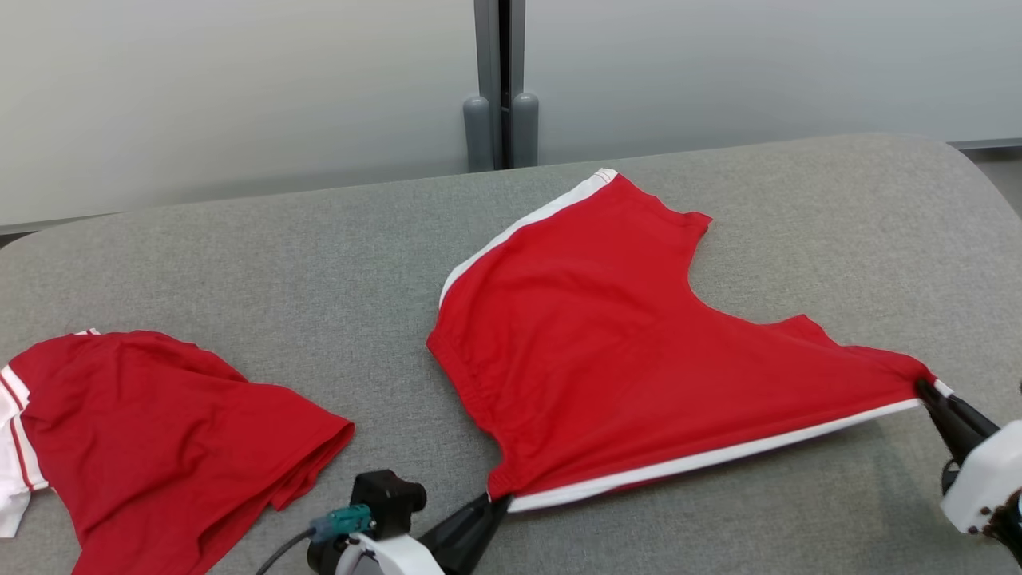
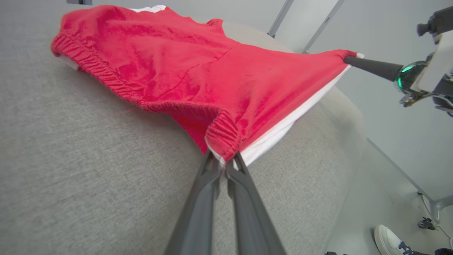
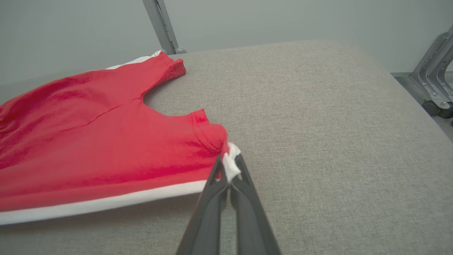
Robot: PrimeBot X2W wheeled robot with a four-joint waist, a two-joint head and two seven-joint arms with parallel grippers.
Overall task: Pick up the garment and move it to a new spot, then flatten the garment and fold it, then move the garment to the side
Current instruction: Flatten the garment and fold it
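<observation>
Lab-like room, grey padded table (image 1: pixel 239 263), pale partition panels (image 1: pixel 239 88)

The garment (image 1: pixel 623 335) is spread on the tabletop (image 1: pixel 319 263), right of centre, and reaches toward the rear edge. Its near left corner is pinched by the left gripper (image 1: pixel 497 501) at the front edge, its near right corner by the right gripper (image 1: pixel 926 389) near the right edge. A second garment (image 1: pixel 160 431) is laid at the front left corner, well apart. A post (image 1: pixel 501 88) is set behind the rear edge.
</observation>
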